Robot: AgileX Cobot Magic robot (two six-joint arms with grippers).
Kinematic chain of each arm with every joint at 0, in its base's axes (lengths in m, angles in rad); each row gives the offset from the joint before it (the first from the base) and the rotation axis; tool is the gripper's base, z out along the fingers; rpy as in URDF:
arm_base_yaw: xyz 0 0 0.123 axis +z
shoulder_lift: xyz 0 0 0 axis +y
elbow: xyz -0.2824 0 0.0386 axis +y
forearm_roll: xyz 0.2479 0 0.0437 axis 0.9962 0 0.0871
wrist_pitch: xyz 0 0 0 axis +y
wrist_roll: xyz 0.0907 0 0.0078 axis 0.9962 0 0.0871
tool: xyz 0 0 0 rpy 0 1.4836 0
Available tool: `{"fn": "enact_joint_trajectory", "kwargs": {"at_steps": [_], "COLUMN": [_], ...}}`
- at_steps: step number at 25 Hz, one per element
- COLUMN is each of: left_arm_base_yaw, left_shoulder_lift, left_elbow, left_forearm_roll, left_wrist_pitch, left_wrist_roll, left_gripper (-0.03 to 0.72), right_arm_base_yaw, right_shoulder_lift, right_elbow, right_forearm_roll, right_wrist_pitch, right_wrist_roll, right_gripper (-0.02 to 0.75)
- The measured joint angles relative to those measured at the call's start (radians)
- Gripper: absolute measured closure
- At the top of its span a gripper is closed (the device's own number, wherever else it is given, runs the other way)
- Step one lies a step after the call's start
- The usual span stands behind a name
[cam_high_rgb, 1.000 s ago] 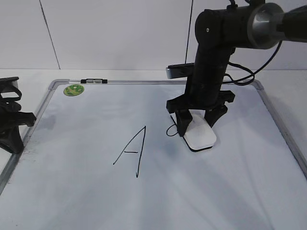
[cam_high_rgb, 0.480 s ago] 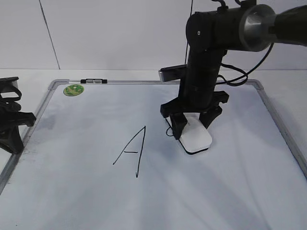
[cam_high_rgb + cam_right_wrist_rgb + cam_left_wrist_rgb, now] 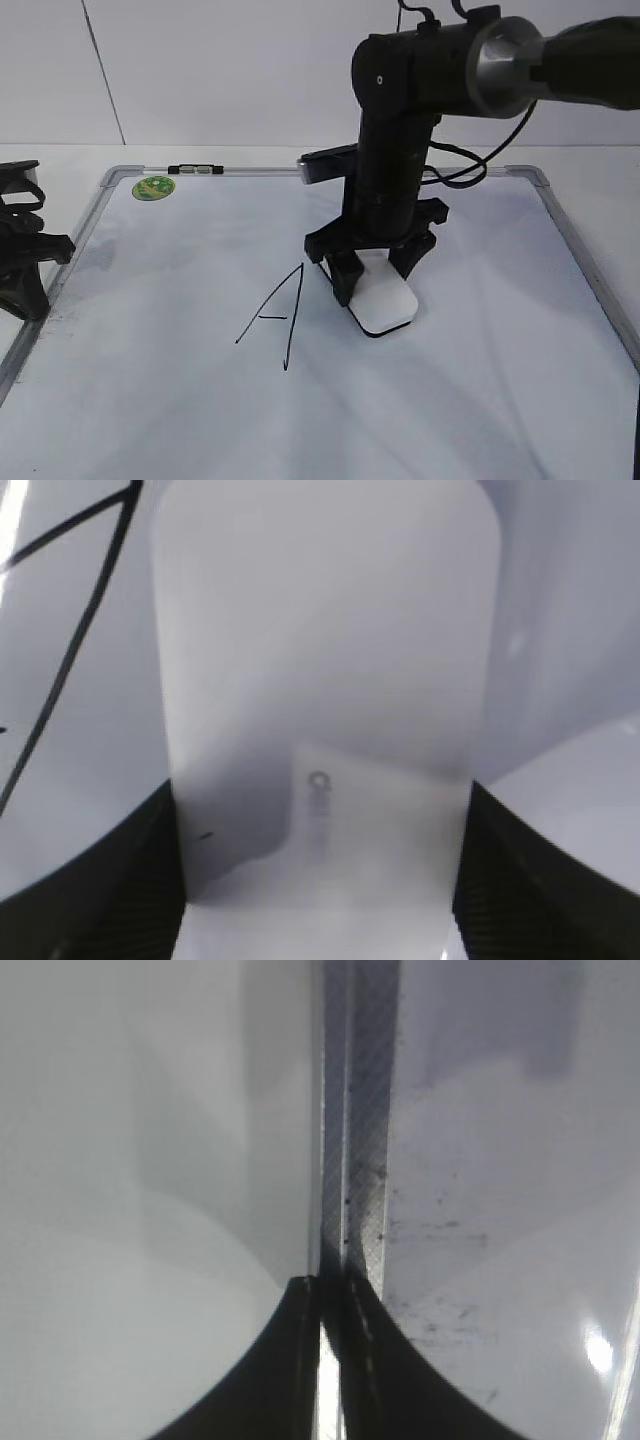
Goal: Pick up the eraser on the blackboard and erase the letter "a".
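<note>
My right gripper [image 3: 377, 280] is shut on the white eraser [image 3: 384, 303], which rests flat on the blackboard [image 3: 480, 400] just right of the large capital "A" [image 3: 275, 317]. In the right wrist view the eraser [image 3: 320, 680] fills the space between the two black fingers [image 3: 320, 880], with strokes of the capital "A" [image 3: 70, 630] at the upper left. The small letter "a" is not visible; the gripper and eraser cover where it was. My left gripper [image 3: 25, 250] sits off the board's left edge, its fingers [image 3: 330, 1300] together and empty over the grey frame [image 3: 355, 1110].
A round green sticker [image 3: 154, 186] sits at the board's far left corner, with a small black clip [image 3: 196, 169] on the top frame. A white wall stands behind the board. Cables hang behind the right arm.
My right gripper has slid the eraser leftward across the board, over the spot where the small "a" showed, toward the capital "A". The left arm has not moved.
</note>
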Motion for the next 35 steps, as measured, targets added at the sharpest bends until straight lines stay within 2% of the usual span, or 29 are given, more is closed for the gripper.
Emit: {"fn": "enact_joint_trajectory", "kwargs": {"at_steps": [20,35], "left_arm_base_yaw": [0.000,0.000], "left_shoulder_lift": [0.000,0.000], "left_elbow": [0.000,0.000], "left_forearm_roll": [0.000,0.000], "left_wrist_pitch": [-0.002,-0.015], "left_wrist_roll": [0.000,0.000], "left_gripper": [0.673,0.673], "right_arm_base_yaw": [0.007,-0.088], "right_shoulder_lift": [0.000,0.000], "right_elbow": [0.000,0.000], "right_forearm_roll": [-0.032,-0.023], "right_wrist_pitch": [0.000,0.000], "right_wrist_roll": [0.027,0.032], "right_gripper": [0.180,0.180]}}
